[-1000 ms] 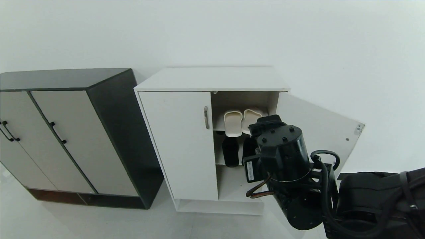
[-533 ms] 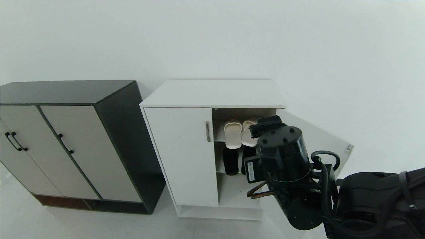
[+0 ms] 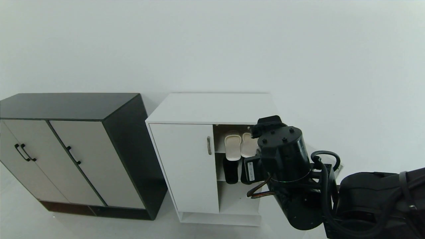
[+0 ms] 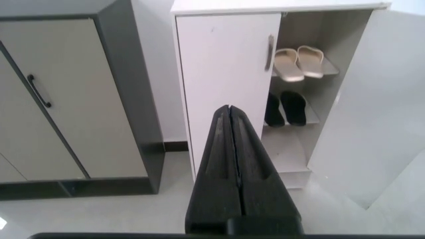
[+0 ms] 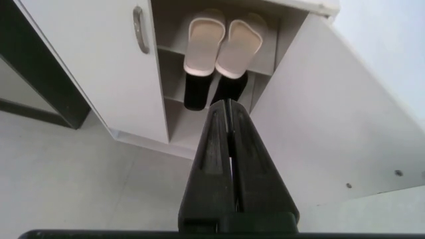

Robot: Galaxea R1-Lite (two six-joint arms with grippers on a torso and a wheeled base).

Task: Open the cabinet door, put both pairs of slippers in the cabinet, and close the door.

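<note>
**A:** Head view first: what's the room like?

**B:** Pale floor (image 3: 99,225) meets a white wall (image 3: 212,49). A white cabinet (image 3: 206,109) stands just beside a dark cabinet (image 3: 126,149).

**A:** Room to move?

**B:** The floor lies open before both. The white cabinet's right door (image 4: 372,99) hangs wide open and its left door (image 3: 186,166) is shut.

**A:** And inside?

**B:** White slippers (image 3: 233,146) sit on the upper shelf, black slippers (image 3: 230,171) on the shelf below. My left gripper (image 4: 230,109) and right gripper (image 5: 230,105) are pressed closed, holding nothing, out in front.

white cabinet (image 3: 186,166) smooth matt board; handle (image 3: 209,145) dull metal; cream slippers (image 3: 233,146) and black slippers (image 3: 230,171) matt, rubbery
</note>
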